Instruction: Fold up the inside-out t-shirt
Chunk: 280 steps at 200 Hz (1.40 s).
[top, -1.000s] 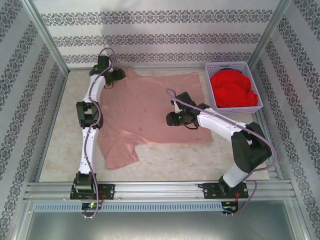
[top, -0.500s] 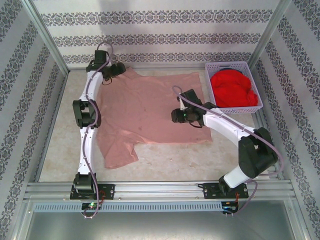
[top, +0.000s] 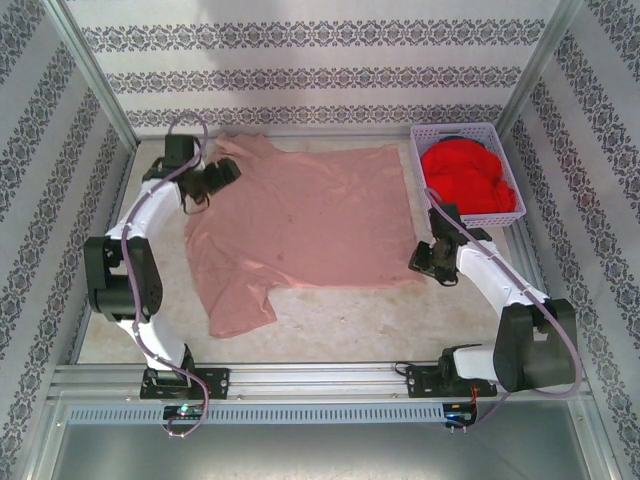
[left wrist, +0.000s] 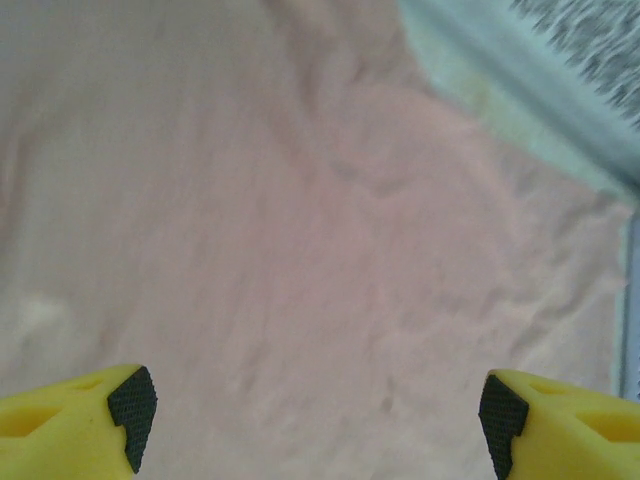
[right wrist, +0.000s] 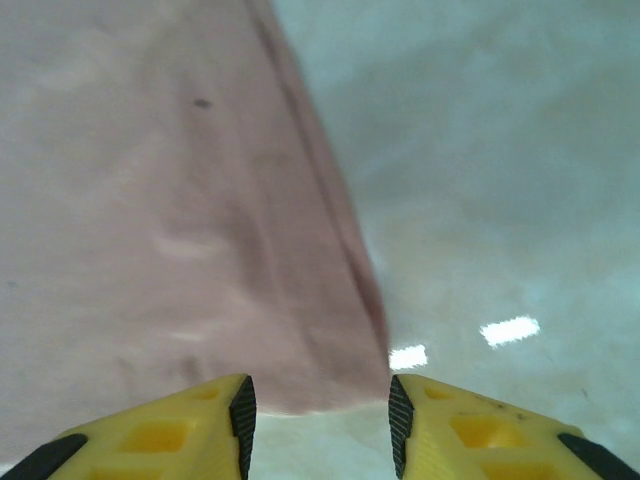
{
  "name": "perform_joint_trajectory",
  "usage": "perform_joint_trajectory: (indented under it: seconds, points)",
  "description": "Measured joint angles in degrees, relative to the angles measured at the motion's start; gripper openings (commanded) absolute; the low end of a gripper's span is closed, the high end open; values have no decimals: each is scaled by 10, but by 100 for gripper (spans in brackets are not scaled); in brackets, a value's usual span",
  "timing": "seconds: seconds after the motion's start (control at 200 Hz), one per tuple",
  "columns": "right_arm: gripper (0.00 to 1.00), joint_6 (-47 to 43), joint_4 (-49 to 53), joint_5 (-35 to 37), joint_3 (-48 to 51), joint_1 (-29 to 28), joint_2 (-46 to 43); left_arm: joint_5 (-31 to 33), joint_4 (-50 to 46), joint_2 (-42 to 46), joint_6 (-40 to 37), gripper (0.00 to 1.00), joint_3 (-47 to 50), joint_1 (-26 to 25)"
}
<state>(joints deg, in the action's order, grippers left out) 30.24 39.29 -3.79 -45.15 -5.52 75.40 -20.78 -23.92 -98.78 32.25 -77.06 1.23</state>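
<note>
Pink t-shirt (top: 300, 220) corner lies beneath right gripper (right wrist: 320, 410), elbow bent.

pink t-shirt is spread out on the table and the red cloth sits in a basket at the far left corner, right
No, the basket with the red cloth stands at the far right corner, as the top view shows. The pink t-shirt is spread out on the table.

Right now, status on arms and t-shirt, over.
Left gripper over t-shirt, far left corner, jaws wide. Right gripper at near right corner, jaws open, nothing held. T-shirt flat, unfolded. Basket beside far right corner.
</note>
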Motion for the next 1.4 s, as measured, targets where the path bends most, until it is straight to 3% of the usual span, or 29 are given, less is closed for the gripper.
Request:
perform_joint_trajectory:
  seconds: [0.155, 0.49, 0.595, 0.809, 1.094, 1.234, 1.399]
  points:
    - [44, 37, -1, -26, 25, 10, 1, 19, -5, 41, 8, 86, 92, -37]
    - [46, 104, -49, -47, 63, 10, 0, 33, -10, 85, 7, 86, 122, -72]
    - [42, 115, -65, -46, 66, 10, 2, 35, -12, 92, 6, 86, 135, -72]
    - [19, 122, -98, -41, 67, 10, 19, 54, -48, 139, 4, 87, 162, -72]
    - [15, 113, -107, -22, 67, 10, 21, 120, -128, 264, 24, 88, 264, -72]
    - [15, 101, -113, -18, 70, 10, 24, 136, -172, 327, 73, 82, 336, -81]
    - [15, 87, -113, -14, 70, 9, 23, 140, -224, 358, 134, 71, 381, -125]
